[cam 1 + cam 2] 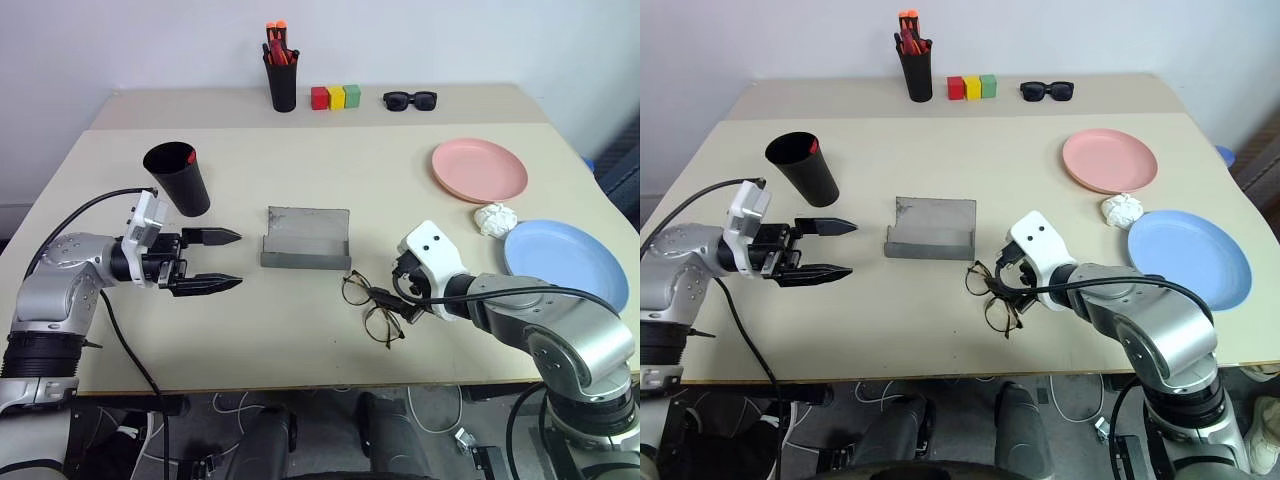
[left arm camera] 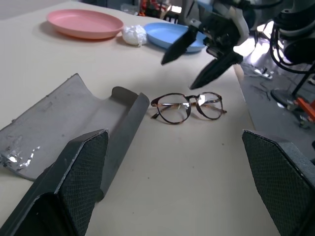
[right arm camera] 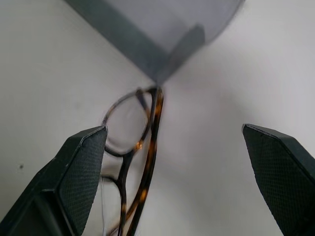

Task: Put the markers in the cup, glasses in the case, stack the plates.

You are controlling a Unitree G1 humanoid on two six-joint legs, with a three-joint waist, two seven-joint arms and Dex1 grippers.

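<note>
The black cup point(image 1: 178, 178) stands at the left of the table, and a bit of the red marker point(image 1: 189, 156) shows inside its rim. My left gripper point(image 1: 222, 260) hovers open and empty just in front of the cup, pointing toward the grey case point(image 1: 306, 238), which lies open mid-table. The tortoiseshell-frame glasses point(image 1: 372, 306) lie folded in front of the case's right end. My right gripper point(image 2: 177, 75) is open directly over them, fingers angled down, not touching. The pink plate point(image 1: 479, 169) and the blue plate point(image 1: 565, 262) lie apart at the right.
A crumpled white paper ball point(image 1: 495, 218) sits between the two plates. Along the back stand a black pen holder point(image 1: 282, 75) with orange-tipped pens, three coloured blocks point(image 1: 336, 96) and black sunglasses point(image 1: 410, 99). The table's front edge runs beneath both arms.
</note>
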